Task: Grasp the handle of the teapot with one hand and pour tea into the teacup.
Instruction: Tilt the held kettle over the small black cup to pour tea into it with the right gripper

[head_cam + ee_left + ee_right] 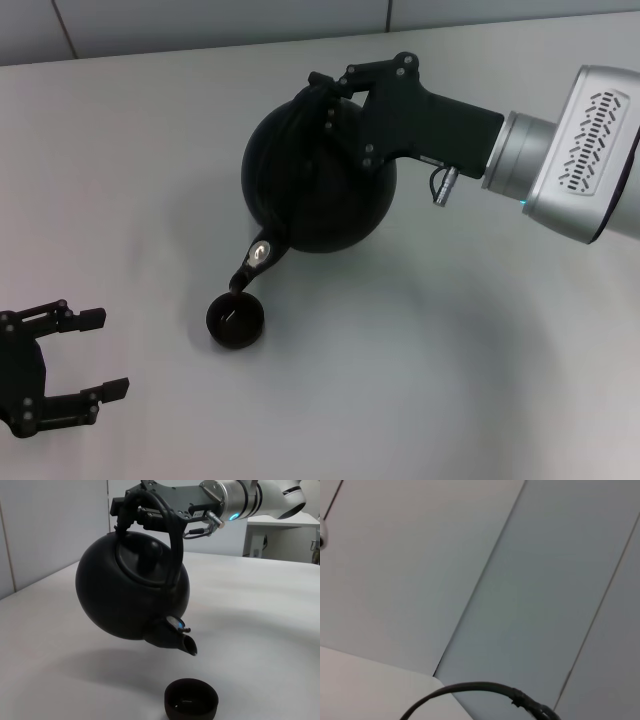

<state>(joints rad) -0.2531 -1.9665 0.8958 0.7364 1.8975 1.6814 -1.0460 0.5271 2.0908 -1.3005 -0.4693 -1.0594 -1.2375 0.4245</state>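
Observation:
The round matte-black teapot (pixel 300 190) (pixel 132 592) hangs in the air, tilted with its spout (pixel 250 265) (pixel 182 642) pointing down over the teacup. My right gripper (pixel 335 95) (pixel 137 510) is shut on the handle (pixel 172 540) at the pot's top. The small black teacup (pixel 236 320) (pixel 191 699) stands on the white table just below the spout tip. My left gripper (pixel 95 352) rests open at the near left, apart from both. The right wrist view shows wall panels, a corner of the table and the teapot's curved handle.
The white table (pixel 450 350) spreads around the cup. Grey wall panels (pixel 200 25) run behind its far edge. In the left wrist view a white shelf unit (pixel 285 535) stands far off to one side.

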